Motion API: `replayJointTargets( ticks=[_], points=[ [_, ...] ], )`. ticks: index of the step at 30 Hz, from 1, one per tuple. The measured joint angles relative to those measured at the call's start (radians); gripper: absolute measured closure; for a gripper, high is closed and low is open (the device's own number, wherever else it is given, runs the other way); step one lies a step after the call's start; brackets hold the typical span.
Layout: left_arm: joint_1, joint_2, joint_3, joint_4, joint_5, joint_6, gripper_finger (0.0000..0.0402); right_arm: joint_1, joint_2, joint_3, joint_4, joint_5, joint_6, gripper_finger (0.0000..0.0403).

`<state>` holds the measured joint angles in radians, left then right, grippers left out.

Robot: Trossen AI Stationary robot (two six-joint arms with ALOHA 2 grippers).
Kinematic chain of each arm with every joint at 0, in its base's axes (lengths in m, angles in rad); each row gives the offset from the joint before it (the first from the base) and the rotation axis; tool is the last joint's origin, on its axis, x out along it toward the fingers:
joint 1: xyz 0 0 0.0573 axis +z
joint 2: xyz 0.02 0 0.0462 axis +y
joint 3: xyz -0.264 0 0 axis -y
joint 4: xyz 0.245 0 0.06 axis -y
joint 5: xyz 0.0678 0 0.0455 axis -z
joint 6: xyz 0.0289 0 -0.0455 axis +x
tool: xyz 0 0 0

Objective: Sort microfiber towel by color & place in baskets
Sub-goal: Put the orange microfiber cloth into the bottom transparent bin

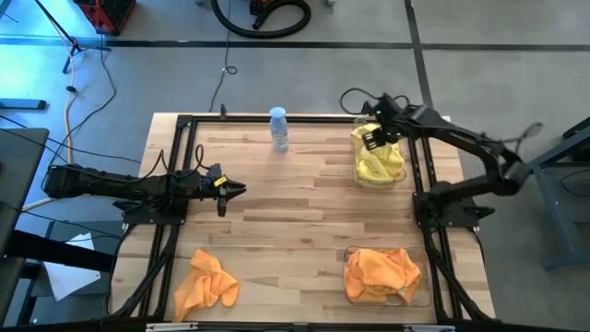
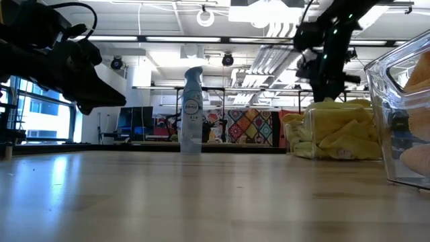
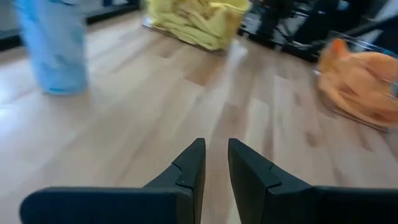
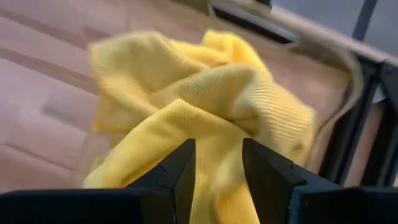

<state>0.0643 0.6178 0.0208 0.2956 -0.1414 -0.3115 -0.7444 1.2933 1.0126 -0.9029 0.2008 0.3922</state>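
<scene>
Overhead and table-level views of the sorting bench. The right gripper point(image 1: 377, 138) hung over the far-right basket point(image 1: 396, 177), which was filled with yellow microfiber towels point(image 1: 380, 164). In the right wrist view its two fingers point(image 4: 177, 171) stood slightly parted directly above the bunched yellow cloth point(image 4: 205, 106), with fabric visible in the gap between them; whether they actually had hold of the cloth cannot be told. In the low view the same gripper point(image 2: 327, 67) appeared just above the heaped yellow towels point(image 2: 336, 131).

The left gripper point(image 1: 235, 191) waited at the left-middle of the wooden table point(image 1: 304, 198), clear of any cloth. Its fingers point(image 3: 189, 171) were nearly together, leaving only a narrow slit, and held nothing.

The near-right basket point(image 1: 419, 295) contained orange towels point(image 1: 380, 272). One further orange towel point(image 1: 205, 284) lay crumpled on the bare table at the near left, outside both baskets and well apart from the left gripper.

A spray bottle point(image 1: 278, 129) stood upright at the far middle of the table, left of the yellow-filled basket. A black metal frame point(image 1: 175, 148) bordered the table on both sides.
</scene>
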Motion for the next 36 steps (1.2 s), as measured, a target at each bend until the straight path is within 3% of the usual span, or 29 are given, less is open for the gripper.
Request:
replayJointTargets(
  ticks=[4, 10, 18, 23, 31, 36],
  points=[
    [0.0, 0.0, 0.0, 0.0, -0.071, 0.01, 0.0346, 0.017, -0.116, 0.0, -0.002, -0.003, -0.009, 0.0274],
    [-0.001, 0.0, 0.0, 0.001, -0.079, 0.033, 0.0346, 0.12, -0.259, -0.014, 0.015, -0.002, -0.031, 0.0274],
    [-0.068, 0.0, 0.0, 0.063, -0.083, 0.028, 0.0346, 0.474, -0.444, -0.264, 0.296, 0.002, 0.085, 0.0274],
    [-0.169, 0.005, 0.017, 0.092, -0.143, 0.036, 0.035, 0.733, -0.559, -0.454, 0.546, 0.116, 0.15, 0.0274],
    [-0.327, 0.142, 0.151, 0.091, -0.231, 0.078, 0.0381, 1.035, -0.532, -0.625, 0.9, 0.315, 0.079, 0.0274],
    [-0.396, 0.301, 0.294, -0.06, -0.287, 0.048, 0.0399, 1.114, -0.453, -0.637, 0.93, 0.38, 0.14, 0.0274]
  ],
)
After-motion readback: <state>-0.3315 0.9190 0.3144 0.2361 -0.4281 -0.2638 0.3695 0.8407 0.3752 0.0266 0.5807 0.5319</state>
